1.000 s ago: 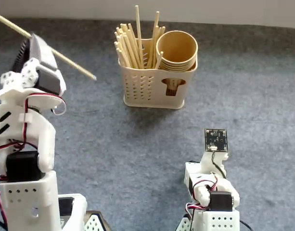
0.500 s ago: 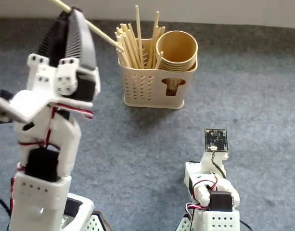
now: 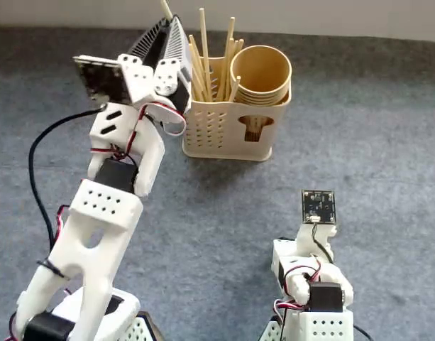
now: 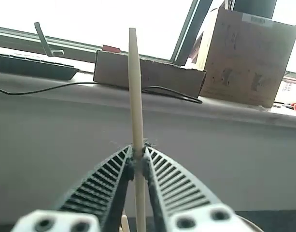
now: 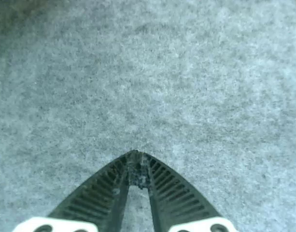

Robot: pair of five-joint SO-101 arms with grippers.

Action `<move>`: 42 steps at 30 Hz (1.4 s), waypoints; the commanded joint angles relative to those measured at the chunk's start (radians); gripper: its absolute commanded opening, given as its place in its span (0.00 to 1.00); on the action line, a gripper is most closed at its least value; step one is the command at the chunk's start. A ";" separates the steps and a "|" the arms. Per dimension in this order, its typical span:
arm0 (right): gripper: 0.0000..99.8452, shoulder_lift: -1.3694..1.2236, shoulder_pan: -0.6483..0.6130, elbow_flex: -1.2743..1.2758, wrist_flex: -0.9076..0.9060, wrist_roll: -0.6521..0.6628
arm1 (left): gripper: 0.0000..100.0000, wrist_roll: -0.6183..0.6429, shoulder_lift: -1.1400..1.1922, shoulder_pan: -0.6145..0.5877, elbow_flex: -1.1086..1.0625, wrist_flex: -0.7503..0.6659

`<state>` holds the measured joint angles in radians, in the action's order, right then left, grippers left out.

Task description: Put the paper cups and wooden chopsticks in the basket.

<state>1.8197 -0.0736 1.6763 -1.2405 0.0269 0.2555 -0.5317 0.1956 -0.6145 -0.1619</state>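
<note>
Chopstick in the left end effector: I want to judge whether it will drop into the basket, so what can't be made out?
1) Chopstick lower end: left wrist view, cut off at the frame edge past the left end effector; high view, hidden behind that end effector.
2) Basket left corner: high view, covered by the left arm.
3) Paper cups count: high view, nested too tightly to count.

No legible text; label (image 4: 257,19) on cardboard box (image 4: 244,58) unreadable.
</note>
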 commanded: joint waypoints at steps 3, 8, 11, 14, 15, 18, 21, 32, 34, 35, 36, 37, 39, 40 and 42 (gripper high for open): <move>0.01 0.015 0.012 0.153 -0.007 -0.006 | 0.01 -0.149 0.074 0.016 0.015 0.025; 0.01 0.015 0.012 0.153 -0.007 -0.006 | 0.10 -0.115 0.056 0.016 0.062 0.232; 0.01 0.015 0.012 0.153 -0.007 -0.006 | 0.11 -0.069 0.044 0.016 0.130 0.341; 0.01 0.015 0.012 0.153 -0.007 -0.006 | 0.10 -0.064 0.042 0.016 0.185 0.385; 0.01 0.015 0.012 0.153 -0.007 -0.006 | 0.10 -0.064 0.042 0.016 0.194 0.387; 0.01 0.015 0.012 0.153 -0.007 -0.006 | 0.10 -0.063 0.041 0.016 0.211 0.384; 0.01 0.015 0.012 0.153 -0.007 -0.006 | 0.06 -0.063 0.042 0.016 0.234 0.382; 0.01 0.015 0.012 0.153 -0.007 -0.006 | 0.01 -0.069 0.030 -0.008 0.180 0.295; 0.01 0.015 0.012 0.153 -0.007 -0.006 | 0.01 -0.066 -0.005 -0.039 0.127 0.292; 0.01 0.015 0.012 0.153 -0.007 -0.006 | 0.01 -0.066 -0.027 -0.050 0.094 0.292; 0.01 0.015 0.012 0.153 -0.007 -0.006 | 0.01 -0.068 -0.050 -0.056 0.062 0.292; 0.01 0.015 0.012 0.153 -0.007 -0.006 | 0.01 -0.071 -0.079 -0.061 0.027 0.292; 0.01 0.015 0.012 0.153 -0.007 -0.006 | 0.01 -0.071 -0.153 -0.077 -0.053 0.292; 0.01 0.015 0.012 0.153 -0.007 -0.006 | 0.01 -0.071 -0.193 -0.085 -0.094 0.292; 0.01 0.015 0.012 0.153 -0.007 -0.006 | 0.01 -0.071 -0.275 -0.102 -0.176 0.292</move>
<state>1.8197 -0.0736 1.6763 -1.2405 0.0269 0.1803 -0.6421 0.1358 -0.6836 0.1511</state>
